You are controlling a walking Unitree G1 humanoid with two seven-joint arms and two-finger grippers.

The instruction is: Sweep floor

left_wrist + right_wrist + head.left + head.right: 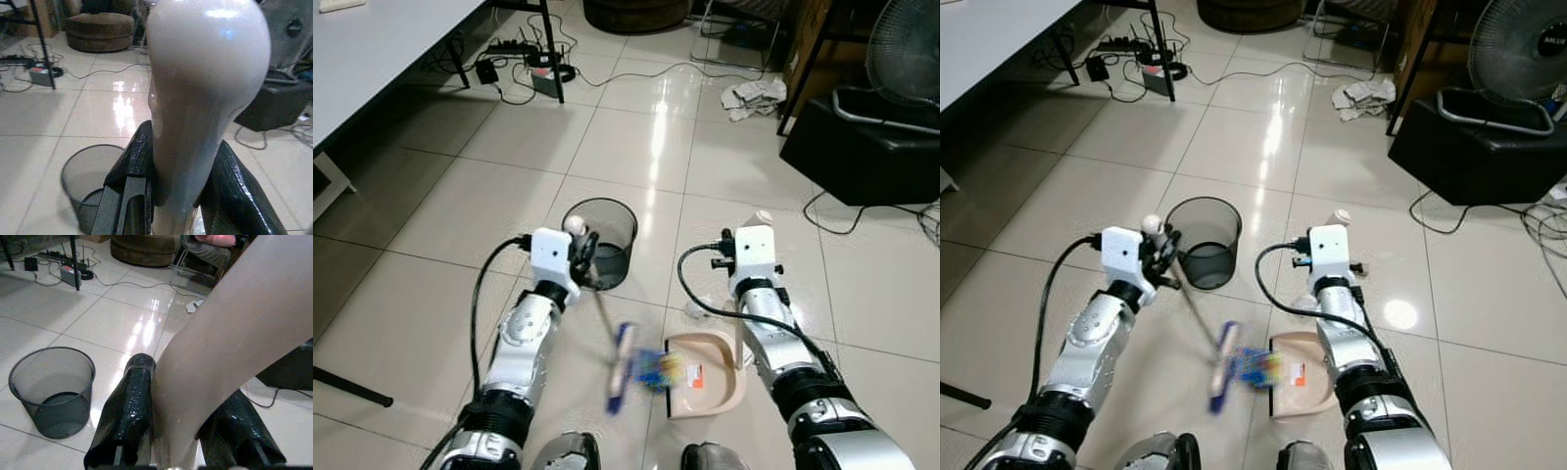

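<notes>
My left gripper (pixel 581 253) is shut on the cream handle (pixel 205 93) of a small broom. Its thin shaft slants down to the blurred blue brush head (pixel 636 368), which is at the mouth of the beige dustpan (pixel 709 377) on the floor between my arms. My right gripper (pixel 181 431) is shut on the dustpan's cream handle (pixel 230 342), whose tip (pixel 762 218) pokes up beyond the wrist. The black fingers (pixel 134 166) clasp the broom handle on both sides.
A black mesh waste bin (pixel 602 238) stands just ahead of my left gripper. A white table (pixel 382 49) with cables and a power strip (pixel 514 54) is at the far left. Crumpled paper (pixel 752 96), a black box (pixel 862 147) and a fan (pixel 906 49) are at the far right.
</notes>
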